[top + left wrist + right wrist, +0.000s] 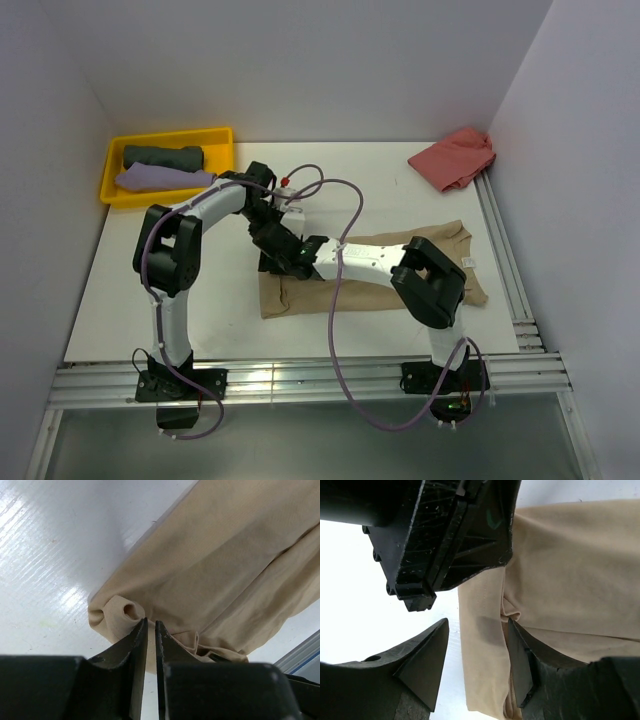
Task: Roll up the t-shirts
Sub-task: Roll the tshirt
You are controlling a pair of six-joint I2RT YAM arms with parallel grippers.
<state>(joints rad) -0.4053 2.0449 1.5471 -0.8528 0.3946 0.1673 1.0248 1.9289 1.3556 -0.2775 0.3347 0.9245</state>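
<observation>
**Bench (210,300) from above, with both wrist views.** The tan t-shirt (300,298) is lying folded into a long strip across the middle of the bench, in front of your two arms. Both arms are reaching to its left end.

Your left gripper (151,624) is pointing at that end, where the cloth is curling into a small roll. Its fingers are standing almost together, with only a thin slit between them and the tips touching the cloth edge. You cannot tell whether any cloth is pinched in the slit.

Your right gripper (477,624) is hovering just beside the left one, its fingers partly open and clamping nothing. The strip's edge is showing between them.

The salmon-red t-shirt (455,158) is lying crumpled at the far right corner of the bench. The yellow tray (112,190) at the far left is holding the rolled dark grey-green t-shirt (162,157) and, just in front of it, the lilac t-shirt (160,180).
</observation>
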